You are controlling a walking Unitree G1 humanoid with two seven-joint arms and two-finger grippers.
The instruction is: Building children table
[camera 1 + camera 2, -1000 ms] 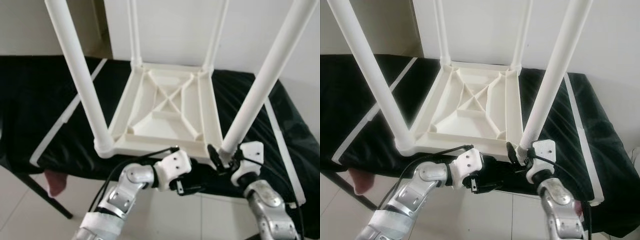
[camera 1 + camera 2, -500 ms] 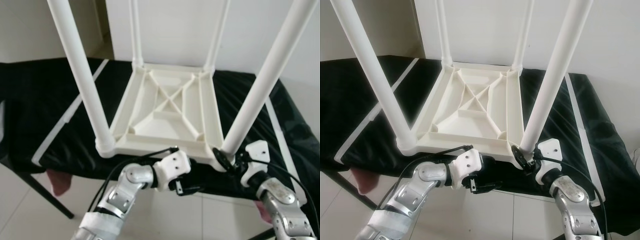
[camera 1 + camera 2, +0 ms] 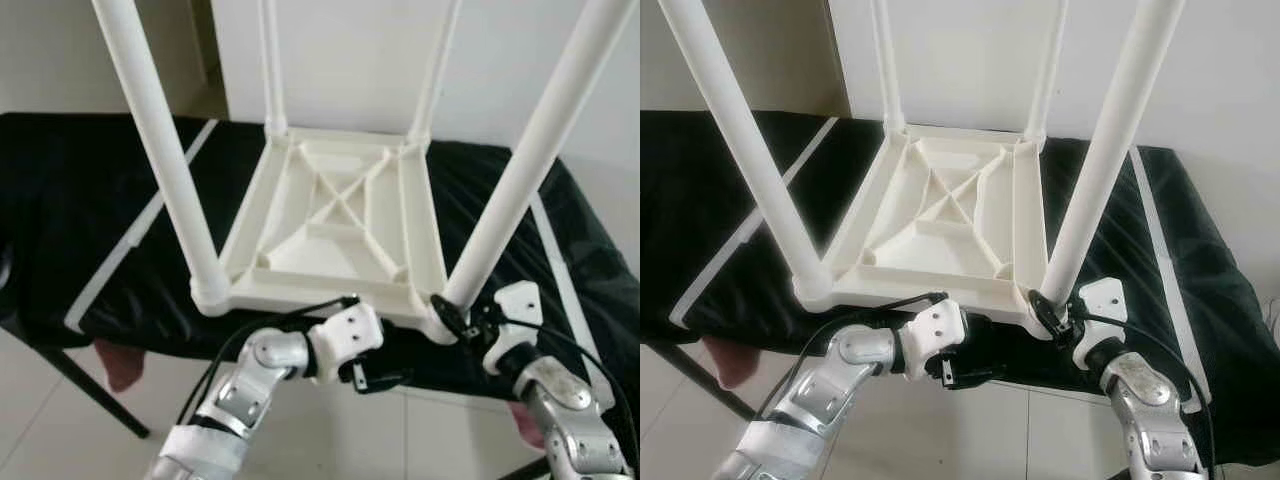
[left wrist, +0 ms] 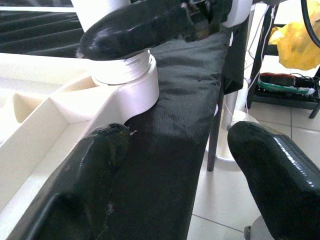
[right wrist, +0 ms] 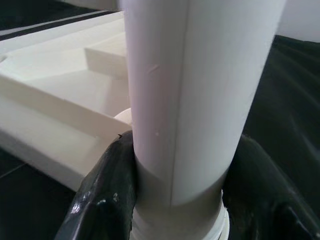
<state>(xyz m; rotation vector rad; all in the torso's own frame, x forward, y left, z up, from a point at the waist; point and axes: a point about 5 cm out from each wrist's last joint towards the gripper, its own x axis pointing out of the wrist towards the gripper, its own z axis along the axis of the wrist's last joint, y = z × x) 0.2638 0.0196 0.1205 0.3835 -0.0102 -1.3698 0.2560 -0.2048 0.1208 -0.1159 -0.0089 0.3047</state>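
A white children's table (image 3: pixel 335 215) lies upside down on a black-covered cot (image 3: pixel 80 200), with its legs pointing up. My right gripper (image 3: pixel 450 318) is shut around the base of the near-right leg (image 3: pixel 520 170), just above its socket. In the right wrist view that leg (image 5: pixel 200 90) stands between the black fingers (image 5: pixel 105 195), which touch it on both sides. My left gripper (image 4: pixel 185 165) is open and holds nothing. It sits low at the cot's front edge under the tabletop rim (image 3: pixel 320 298), pointing toward the right gripper. The near-left leg (image 3: pixel 160 150) stands untouched.
The black cover has white stripes (image 3: pixel 130 240) and hangs over the front edge. A white wall (image 3: pixel 350 50) stands behind the table. Below lie a tiled floor, a dark cot leg (image 3: pixel 75 385) and a reddish cloth (image 3: pixel 112 365). A yellow bag (image 4: pixel 300 40) lies beyond the cot.
My right gripper has turned about the near-right leg's base, and the wrist has shifted right. The left arm has stayed put.
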